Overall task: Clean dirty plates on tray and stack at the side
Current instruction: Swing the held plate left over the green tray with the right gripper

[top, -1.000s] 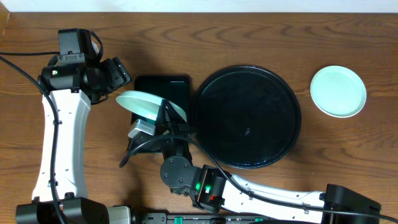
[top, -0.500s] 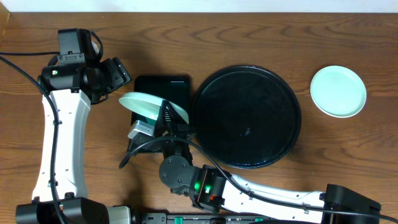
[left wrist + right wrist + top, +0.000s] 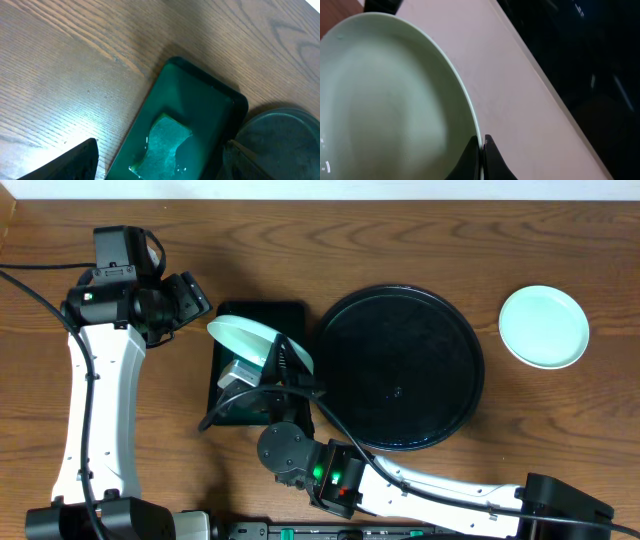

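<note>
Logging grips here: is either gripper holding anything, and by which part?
The right gripper is shut on a plate, pinching it by its rim. The left gripper is open and holds nothing.

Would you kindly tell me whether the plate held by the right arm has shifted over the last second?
Yes: the plate has moved right, closer to the rim of the black tray.

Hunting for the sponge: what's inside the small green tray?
A green sponge lies in the green tray, on a wet-looking floor. Overhead, the plate in the right hand hides the sponge.
</note>
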`<act>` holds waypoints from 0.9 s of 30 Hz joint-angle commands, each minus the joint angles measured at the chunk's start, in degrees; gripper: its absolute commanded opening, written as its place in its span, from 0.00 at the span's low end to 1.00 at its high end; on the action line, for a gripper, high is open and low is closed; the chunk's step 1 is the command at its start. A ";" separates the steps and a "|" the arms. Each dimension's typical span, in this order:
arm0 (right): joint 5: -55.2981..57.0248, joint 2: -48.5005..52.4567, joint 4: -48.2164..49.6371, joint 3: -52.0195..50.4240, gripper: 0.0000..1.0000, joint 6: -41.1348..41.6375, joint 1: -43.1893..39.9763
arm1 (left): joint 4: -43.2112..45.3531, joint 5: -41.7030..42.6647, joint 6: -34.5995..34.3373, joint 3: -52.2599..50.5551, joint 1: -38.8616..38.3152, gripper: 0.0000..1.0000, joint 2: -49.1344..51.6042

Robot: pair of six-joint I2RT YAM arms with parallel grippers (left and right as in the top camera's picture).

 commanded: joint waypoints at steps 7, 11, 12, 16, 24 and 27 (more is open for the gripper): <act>3.54 -0.81 -0.50 0.81 0.01 5.70 -1.33 | -0.31 -0.33 -0.11 0.33 0.28 0.80 0.09; 1.75 -0.81 -4.17 0.81 0.01 9.18 -0.52 | -0.31 -0.33 -0.11 0.33 0.28 0.80 0.09; 1.97 -0.81 -4.83 0.81 0.01 7.34 -0.44 | -0.31 -0.33 -0.11 0.33 0.28 0.80 0.09; 3.37 -0.81 -3.91 0.79 0.01 6.86 -1.70 | -0.31 -0.33 -0.11 0.33 0.28 0.80 0.09; 1.55 -0.81 -5.86 0.79 0.01 9.38 -1.60 | -0.31 -0.33 -0.11 0.33 0.28 0.80 0.11; 1.44 -0.81 -5.64 0.79 0.01 11.98 -1.84 | -0.31 -0.33 -0.11 0.33 0.28 0.80 0.11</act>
